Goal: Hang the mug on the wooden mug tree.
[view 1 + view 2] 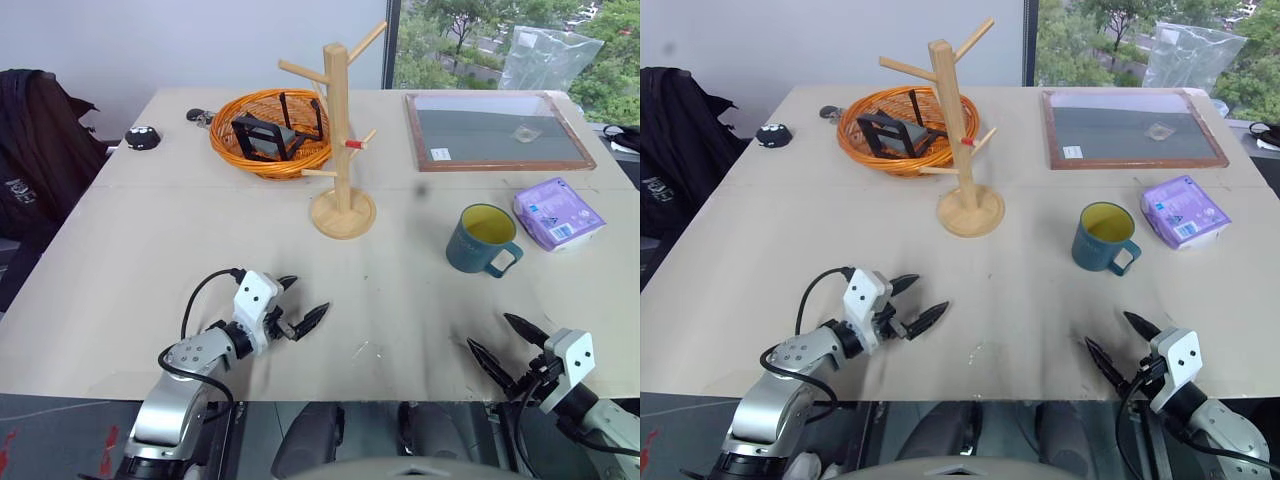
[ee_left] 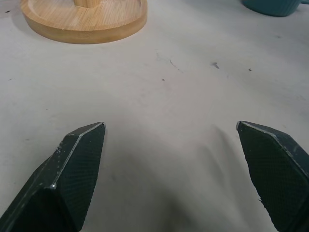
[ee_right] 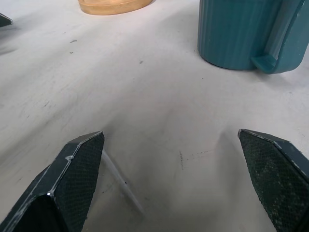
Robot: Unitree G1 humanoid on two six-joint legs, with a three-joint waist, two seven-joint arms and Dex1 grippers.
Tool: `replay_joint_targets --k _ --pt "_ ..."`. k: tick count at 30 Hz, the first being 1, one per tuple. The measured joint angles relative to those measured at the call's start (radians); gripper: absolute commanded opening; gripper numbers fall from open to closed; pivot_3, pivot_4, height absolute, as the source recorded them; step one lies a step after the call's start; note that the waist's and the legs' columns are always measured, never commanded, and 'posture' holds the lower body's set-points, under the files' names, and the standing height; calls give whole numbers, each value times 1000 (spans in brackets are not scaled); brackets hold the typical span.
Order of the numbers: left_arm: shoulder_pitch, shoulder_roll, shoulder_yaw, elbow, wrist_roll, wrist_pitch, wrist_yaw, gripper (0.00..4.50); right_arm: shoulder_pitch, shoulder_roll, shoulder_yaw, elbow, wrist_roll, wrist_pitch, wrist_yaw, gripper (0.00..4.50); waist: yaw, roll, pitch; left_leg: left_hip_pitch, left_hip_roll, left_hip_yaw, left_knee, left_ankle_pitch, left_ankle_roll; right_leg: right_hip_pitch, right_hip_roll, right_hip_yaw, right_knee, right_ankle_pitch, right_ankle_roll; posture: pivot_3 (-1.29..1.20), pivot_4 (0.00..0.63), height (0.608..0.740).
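A teal-blue mug (image 1: 482,240) with a yellow inside stands upright on a pale table (image 1: 130,260), right of centre in the head view, its loop handle turned toward the lower right. The wooden mug tree (image 1: 341,130) stands well apart from it, upper centre of the frame, a tall post on a round base with angled pegs, one tipped red.

Both arms sit low at the near table edge. The left gripper (image 1: 296,307) is at lower left with its two black fingers spread and nothing between them. The right gripper (image 1: 505,345) is at lower right, fingers (image 3: 72,179) also spread wide and empty; its wrist view looks along the table at the mug's ribbed side and handle.

The step in hand appears to be the reach for the mug, nothing being grasped yet. The right gripper is the nearer one. A good grasp would probably pinch the mug's wall or rim and leave the handle loop free (the loop has to slide over a peg), then carry the mug high enough to come down onto an upward-angled peg.

An orange wire basket (image 1: 262,155) holding a dark object sits just behind and left of the tree, so pegs on that side look cramped. A purple packet (image 1: 558,214) lies just right of the mug and could be nudged. A framed board (image 1: 497,131) lies at upper right.
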State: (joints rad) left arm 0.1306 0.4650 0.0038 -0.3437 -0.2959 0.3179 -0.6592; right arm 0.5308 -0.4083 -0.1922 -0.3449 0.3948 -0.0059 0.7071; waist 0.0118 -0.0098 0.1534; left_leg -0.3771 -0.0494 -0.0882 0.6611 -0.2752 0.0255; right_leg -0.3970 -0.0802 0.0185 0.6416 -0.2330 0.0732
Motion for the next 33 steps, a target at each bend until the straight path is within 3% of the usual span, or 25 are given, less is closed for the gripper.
replay_joint_targets --k 6,23,26,33 --pt "114 10 6 -80 -68 31 -36 4464 -46 -7 1 15 0 1 4 4500 -7 0 0 0 1 1 0 0 0 0 0 0 -1 -2 -3 0 150 740" --pt "101 28 7 -80 -79 31 -55 4464 -48 21 1 19 -7 1 -24 4500 2 0 -1 0 1 0 0 0 0 0 0 0 -1 -2 -3 0 150 740" --pt "90 36 4 -80 -79 30 -60 4464 -51 64 -2 7 -25 5 -97 4500 2 0 -1 0 1 0 0 0 0 0 0 0 -1 -2 -3 0 150 740" --pt "-20 77 -18 -85 -111 38 -145 4464 -136 197 0 -102 -127 175 -417 4500 0 1 -1 0 0 1 0 0 0 0 0 0 -1 -2 -3 0 150 740"
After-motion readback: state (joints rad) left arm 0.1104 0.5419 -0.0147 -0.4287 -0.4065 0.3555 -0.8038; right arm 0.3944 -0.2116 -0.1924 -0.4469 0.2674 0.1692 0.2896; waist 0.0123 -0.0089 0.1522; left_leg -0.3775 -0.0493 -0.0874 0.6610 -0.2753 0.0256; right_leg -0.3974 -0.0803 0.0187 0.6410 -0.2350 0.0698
